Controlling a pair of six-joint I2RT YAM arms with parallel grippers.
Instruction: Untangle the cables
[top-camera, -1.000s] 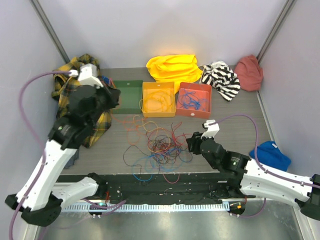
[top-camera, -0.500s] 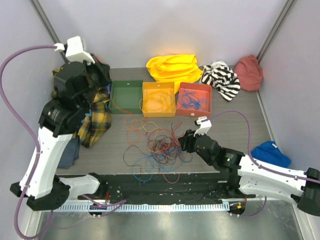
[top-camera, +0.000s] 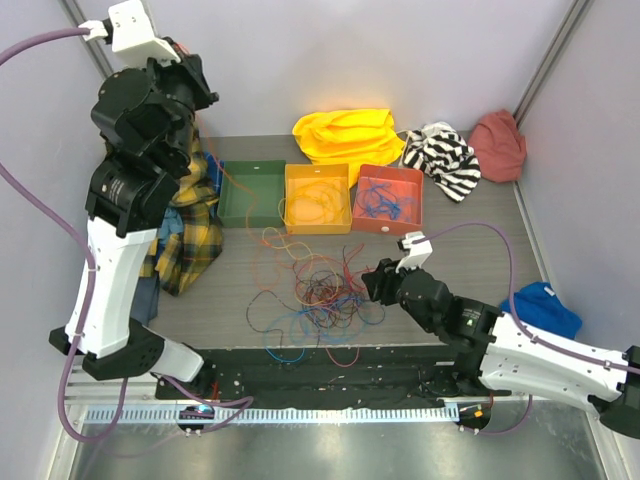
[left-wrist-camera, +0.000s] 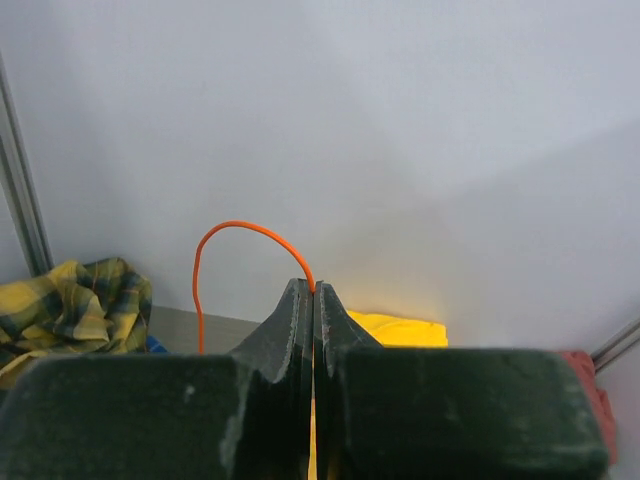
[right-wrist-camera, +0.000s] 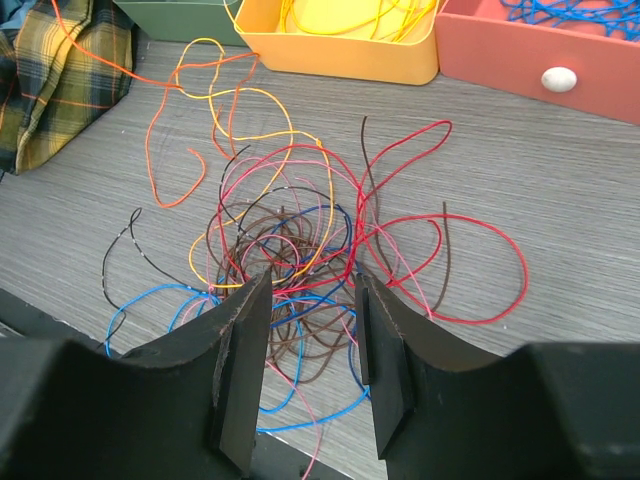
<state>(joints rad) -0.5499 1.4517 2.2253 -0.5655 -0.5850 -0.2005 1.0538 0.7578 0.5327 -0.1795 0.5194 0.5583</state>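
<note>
The tangled cables (top-camera: 315, 290) lie on the table in front of the boxes; red, brown, blue, yellow and pink loops show in the right wrist view (right-wrist-camera: 300, 230). My left gripper (top-camera: 188, 82) is raised high at the far left and is shut on an orange cable (left-wrist-camera: 240, 226), pinched at the fingertips (left-wrist-camera: 300, 300). The orange cable (top-camera: 203, 160) hangs from it down toward the tangle. My right gripper (top-camera: 372, 285) is open and empty, low at the tangle's right edge; its jaws (right-wrist-camera: 312, 282) stand apart over brown and blue loops.
A green box (top-camera: 252, 192), a yellow box (top-camera: 317, 225) holding yellow cables and a red box (top-camera: 388, 225) holding blue cables stand behind the tangle. A plaid cloth (top-camera: 190, 235) lies left. Yellow (top-camera: 345, 130), striped (top-camera: 442, 155), pink (top-camera: 498, 143) and blue (top-camera: 540, 308) cloths lie around.
My left arm has risen and swung back toward the far left corner, drawing the orange cable up with it. My right gripper has shifted only slightly at the tangle's right edge.
</note>
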